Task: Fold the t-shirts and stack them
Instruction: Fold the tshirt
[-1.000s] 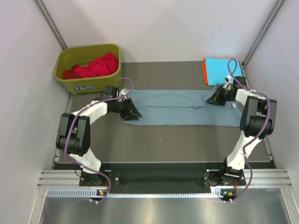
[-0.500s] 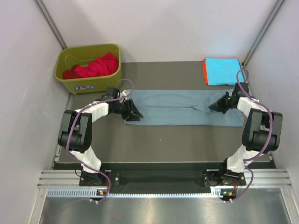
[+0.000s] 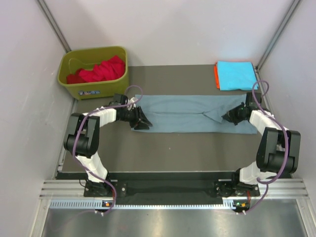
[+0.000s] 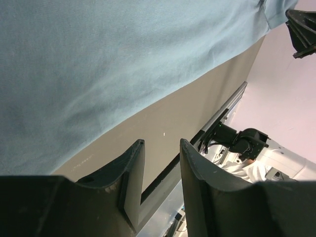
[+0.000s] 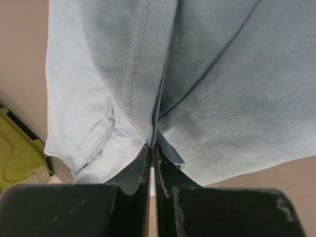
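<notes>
My right fingers [image 5: 136, 173] pinch shut on one grey-blue t-shirt [image 3: 182, 113] spread on the counter [image 3: 173, 148]. My left fingers [image 4: 133, 177] are half open and empty at its other end. Beyond lie one cyan t-shirt [image 3: 236, 75] atop one orange t-shirt [image 3: 216, 76], and one red t-shirt [image 3: 101, 70] in one green bin [image 3: 94, 90].

Grey-blue t-shirt [image 3: 182, 114] lies as a long band across the surface [image 3: 173, 148]. Left fingers [image 3: 140, 121] rest at its left end, right fingers [image 3: 230, 116] at its right end. Beyond its left end: olive bin [image 3: 94, 88] holding red t-shirt [image 3: 101, 70]. Beyond its right end: cyan t-shirt [image 3: 236, 75] over orange t-shirt [image 3: 216, 77].
</notes>
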Motion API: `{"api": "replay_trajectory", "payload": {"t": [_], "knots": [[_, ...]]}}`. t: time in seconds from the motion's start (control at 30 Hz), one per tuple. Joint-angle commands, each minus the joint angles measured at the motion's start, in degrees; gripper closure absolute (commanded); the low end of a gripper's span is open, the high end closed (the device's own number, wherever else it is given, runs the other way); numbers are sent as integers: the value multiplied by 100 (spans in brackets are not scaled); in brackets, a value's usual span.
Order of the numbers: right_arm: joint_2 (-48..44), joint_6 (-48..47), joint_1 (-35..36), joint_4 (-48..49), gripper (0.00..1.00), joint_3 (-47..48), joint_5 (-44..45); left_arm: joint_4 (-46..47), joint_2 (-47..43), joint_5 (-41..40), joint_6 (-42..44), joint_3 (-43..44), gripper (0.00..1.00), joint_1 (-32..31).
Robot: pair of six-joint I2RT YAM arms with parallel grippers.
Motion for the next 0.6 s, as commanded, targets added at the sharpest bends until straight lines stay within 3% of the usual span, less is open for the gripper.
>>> {"api": "replay_trajectory", "payload": {"t": [0.0,0.2,0.4,0.43,0.57], "knots": [[-32,-79,3,124,100,179,49,369,26,211,-41,-2,61,33],[-330,-36,12,-263,97,5,-39,729,-96,290,-287,-169,60,24],[-498,-211,3,-561,78,-251,-242,1335,-211,299,-700,-240,59,-72],[-498,-429,-41,-587,70,-251,-242,1397,-220,308,-735,-231,58,-125],[-384,-1317,-304,-754,54,291,-15,1757,-132,396,-841,31,55,-309]]}}
